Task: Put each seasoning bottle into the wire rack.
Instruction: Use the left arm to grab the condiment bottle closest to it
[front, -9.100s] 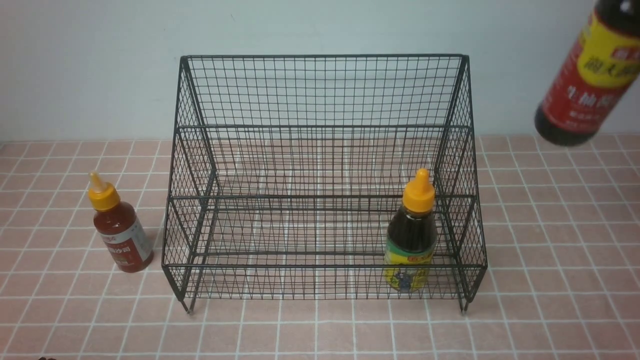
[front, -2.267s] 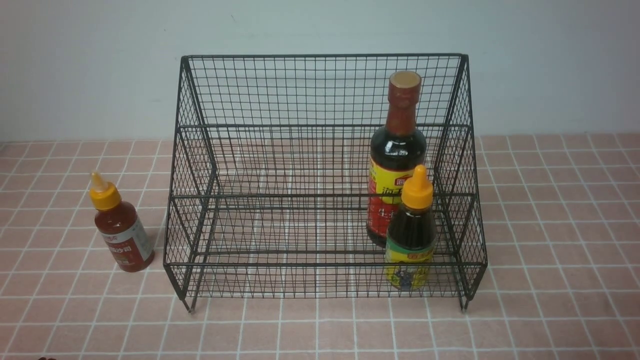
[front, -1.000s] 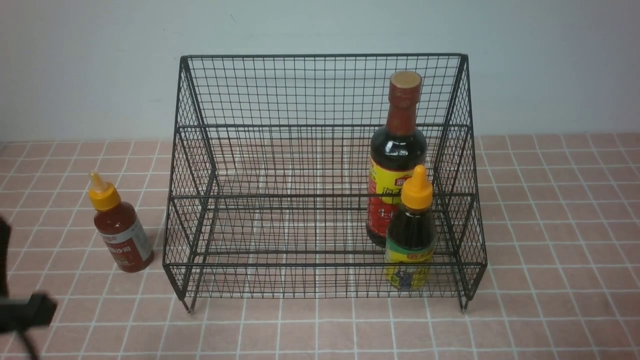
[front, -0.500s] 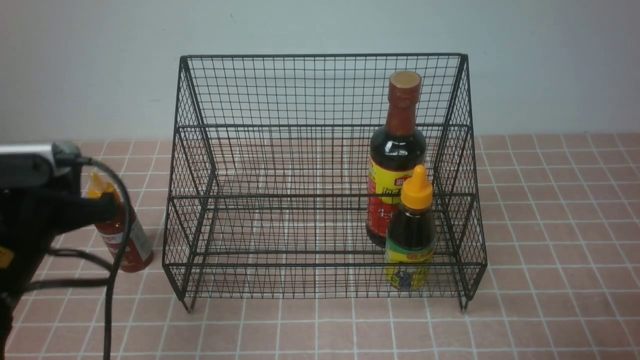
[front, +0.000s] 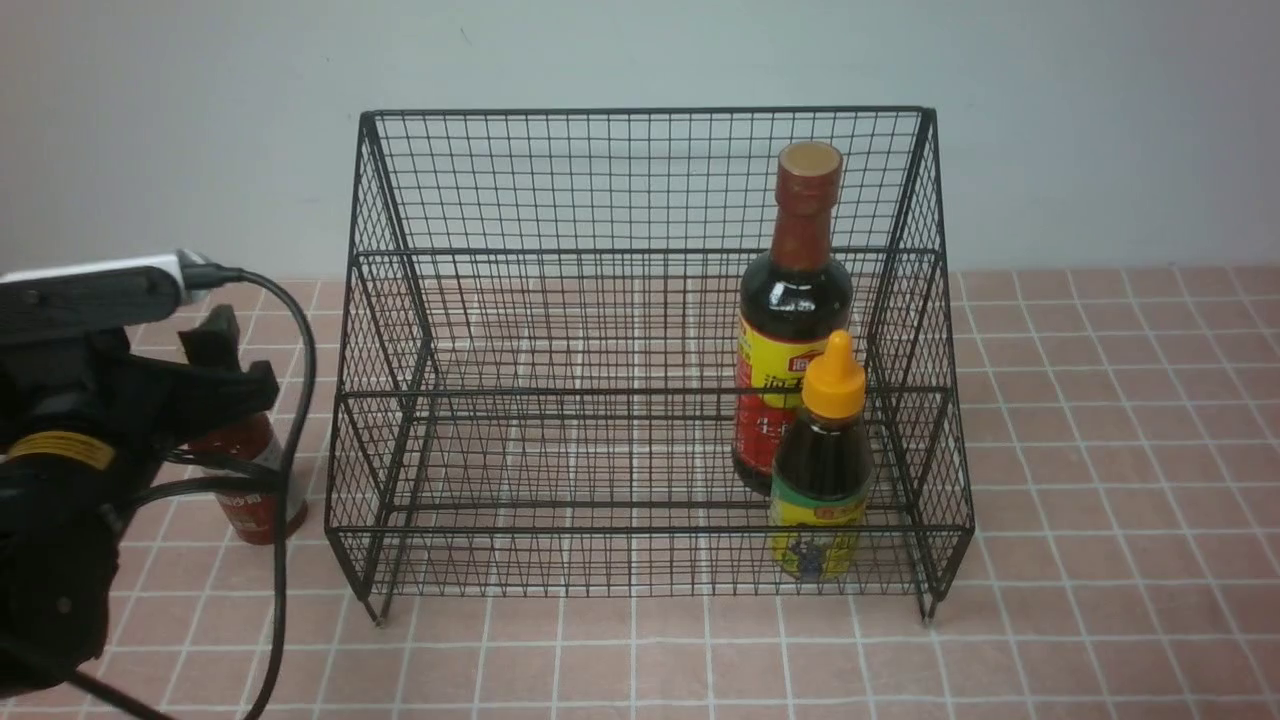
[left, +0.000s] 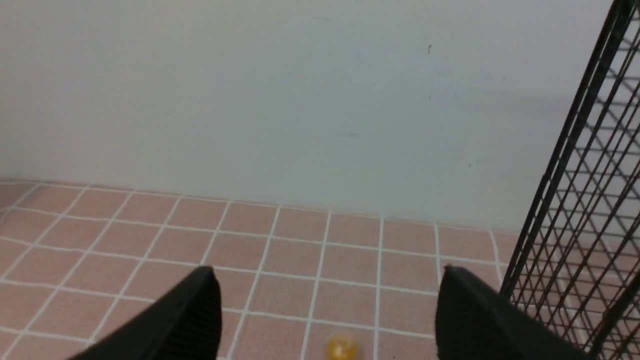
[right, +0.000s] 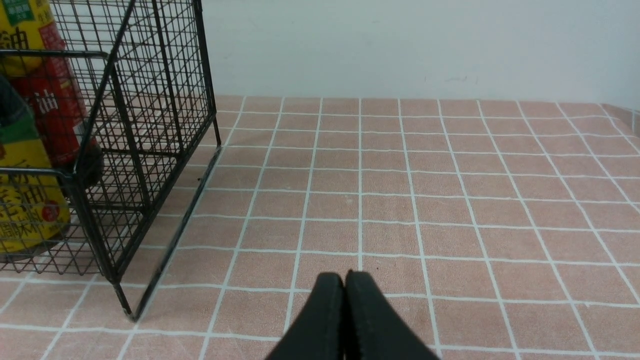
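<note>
1. Wire rack (front: 560, 252) is sitting on the tiled worktop (front: 1100, 500). Its left wall is just beside the red-sauce bottle (front: 250, 500), so a wide arm swing risks knocking the mesh and shifting everything.
2. Left pincer (front: 240, 358) is hovering spread wide over that bottle. Its looping cable (front: 290, 450) is trailing near the rack's corner and could snag.
3. Right pincer (right: 345, 285) is hanging pressed together and empty, right of the rack; little risk there.
4. Tall soy-sauce bottle (front: 795, 320) is standing on the rear step, right side. A jolt could topple it forward.
5. Small dark bottle (front: 822, 470) is standing on the front step directly ahead, so it would be going down too.
6. Red-sauce bottle is standing outside the rack; an off-centre squeeze on its round body could tip it.
7. Yellow cap (left: 341, 346) is showing between the fingers; gripping the narrow nozzle risks slipping.
</note>
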